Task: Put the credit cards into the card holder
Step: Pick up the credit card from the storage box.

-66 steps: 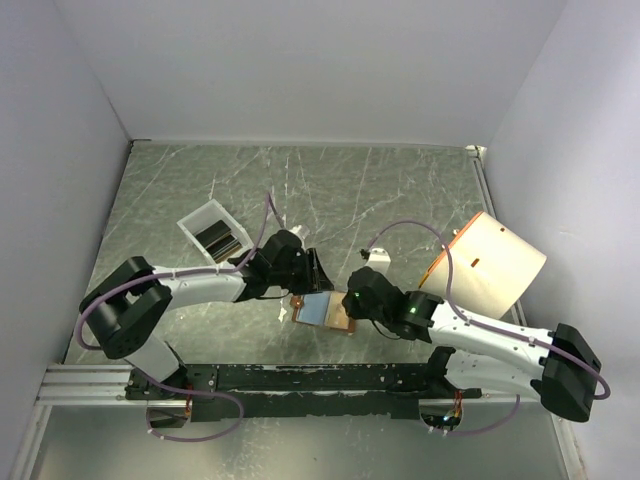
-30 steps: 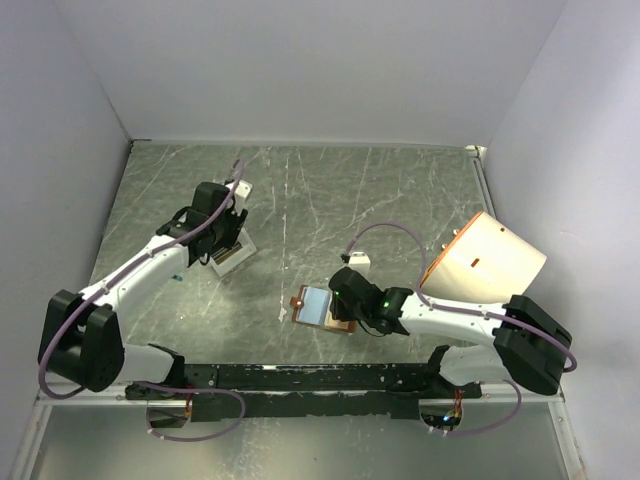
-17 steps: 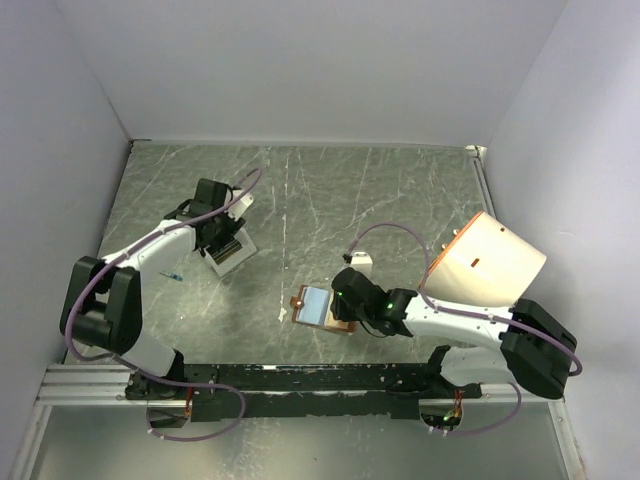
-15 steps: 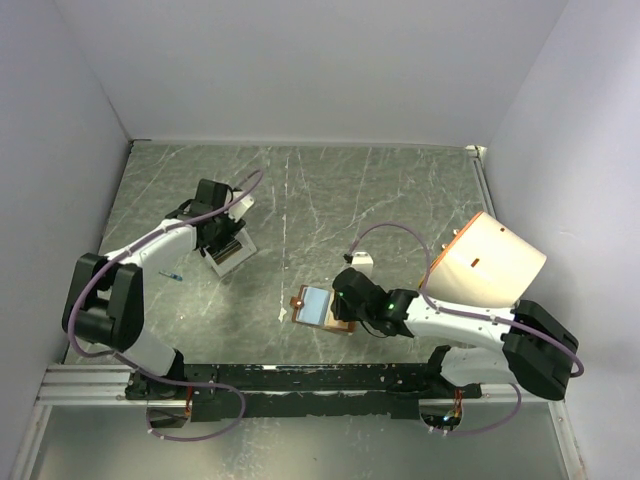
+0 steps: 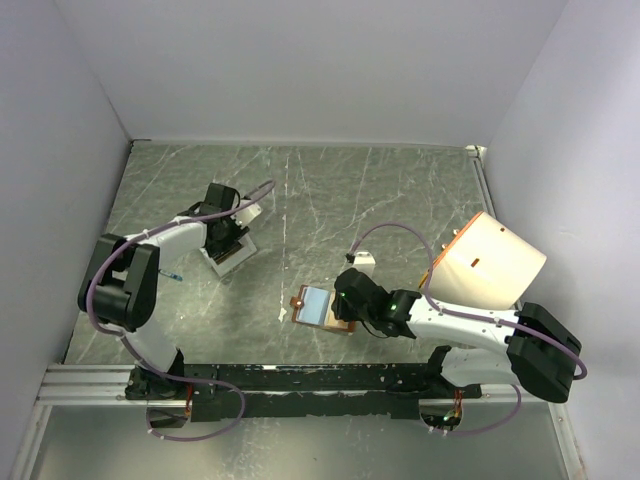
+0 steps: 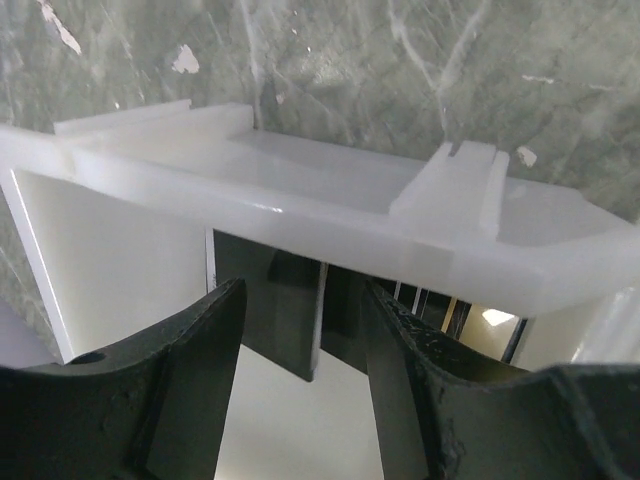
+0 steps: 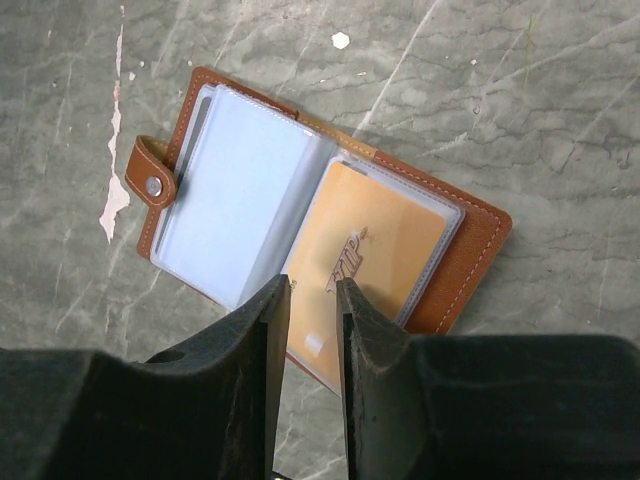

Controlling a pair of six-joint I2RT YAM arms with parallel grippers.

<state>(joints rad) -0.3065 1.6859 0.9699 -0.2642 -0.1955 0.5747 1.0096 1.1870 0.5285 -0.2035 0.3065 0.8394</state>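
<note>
The card holder [image 5: 315, 304] lies open on the table, and the right wrist view shows its brown leather edge [image 7: 474, 246]. A gold credit card [image 7: 385, 235] sits in its right clear sleeve; the left sleeve shows pale blue-grey. My right gripper [image 7: 312, 285] hovers just over the gold card in the holder's right half, with the jaws a narrow gap apart and nothing between them. My left gripper [image 6: 304, 290] is open inside the white tray [image 6: 300, 205], also visible from above [image 5: 228, 238]. Its fingers straddle upright dark cards [image 6: 270, 310]. More card edges [image 6: 420, 300] stand to the right.
The white tray [image 5: 232, 260] stands at the left middle of the marble table. A large cream cylinder with an orange rim [image 5: 490, 262] lies on its side at the right. The holder's snap tab [image 7: 150, 184] points left. Grey walls close in the left, back and right sides.
My left gripper has left the card holder, swung back-left to the white tray and lowered its open jaws over the dark cards. The right gripper stayed over the holder, shifting slightly left.
</note>
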